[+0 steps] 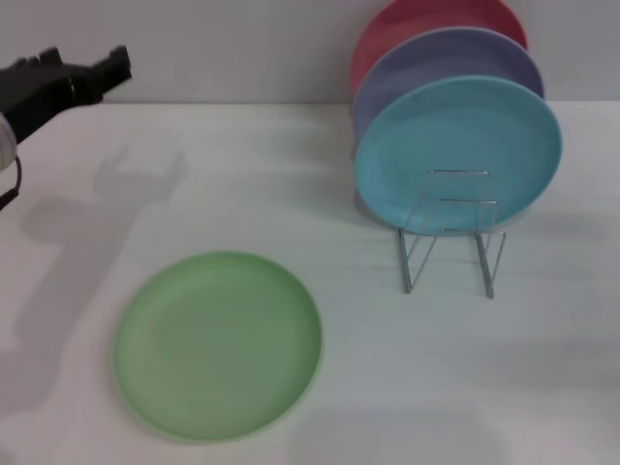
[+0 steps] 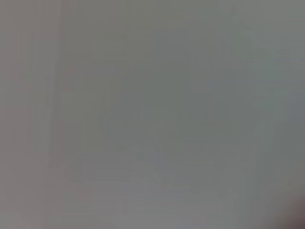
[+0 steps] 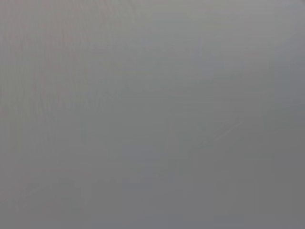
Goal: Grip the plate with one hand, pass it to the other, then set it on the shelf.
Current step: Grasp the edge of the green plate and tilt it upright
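The light-green plate (image 1: 219, 344) lies flat on the white table at the front left. The silver wire rack (image 1: 451, 237) stands at the right, with its two front slots bare. My left gripper (image 1: 108, 68) hangs at the far left, high above the table and well back from the green plate, holding nothing. My right gripper is out of view. Both wrist views show only plain grey.
A turquoise-blue plate (image 1: 458, 155), a lavender plate (image 1: 436, 63) and a red plate (image 1: 407, 24) stand upright in the rack, one behind the other. The white table (image 1: 242, 184) runs back to a grey wall.
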You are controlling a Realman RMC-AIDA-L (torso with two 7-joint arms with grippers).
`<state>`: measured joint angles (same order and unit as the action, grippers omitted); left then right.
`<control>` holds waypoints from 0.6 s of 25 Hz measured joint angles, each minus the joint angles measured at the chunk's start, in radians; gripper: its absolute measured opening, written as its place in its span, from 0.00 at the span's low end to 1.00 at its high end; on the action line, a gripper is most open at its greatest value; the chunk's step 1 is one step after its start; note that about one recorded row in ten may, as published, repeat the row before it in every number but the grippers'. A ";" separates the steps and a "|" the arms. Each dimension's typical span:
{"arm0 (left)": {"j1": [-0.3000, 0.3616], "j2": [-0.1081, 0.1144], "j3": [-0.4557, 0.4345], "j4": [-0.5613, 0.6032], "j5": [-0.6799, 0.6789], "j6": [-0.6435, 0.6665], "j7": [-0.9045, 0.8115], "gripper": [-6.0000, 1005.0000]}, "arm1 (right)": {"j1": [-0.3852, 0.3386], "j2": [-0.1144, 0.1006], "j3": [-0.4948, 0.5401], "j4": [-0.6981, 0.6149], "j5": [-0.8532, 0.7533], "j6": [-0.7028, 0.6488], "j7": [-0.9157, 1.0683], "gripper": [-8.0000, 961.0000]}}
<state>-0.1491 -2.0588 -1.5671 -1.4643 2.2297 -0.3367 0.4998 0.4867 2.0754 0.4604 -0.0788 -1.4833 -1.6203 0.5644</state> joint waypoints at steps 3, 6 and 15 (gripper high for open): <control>0.000 0.001 -0.079 -0.059 0.006 -0.195 0.005 0.86 | 0.004 -0.001 0.000 -0.001 0.000 0.004 0.000 0.69; -0.006 0.002 -0.149 -0.114 0.019 -0.382 0.007 0.86 | 0.008 -0.002 0.000 -0.004 0.000 0.006 0.000 0.69; -0.046 0.002 -0.341 -0.224 0.064 -0.870 -0.039 0.86 | 0.016 -0.003 0.000 -0.001 -0.001 0.008 -0.031 0.69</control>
<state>-0.1954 -2.0571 -1.9077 -1.6881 2.2932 -1.2070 0.4608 0.5023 2.0723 0.4603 -0.0796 -1.4846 -1.6126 0.5339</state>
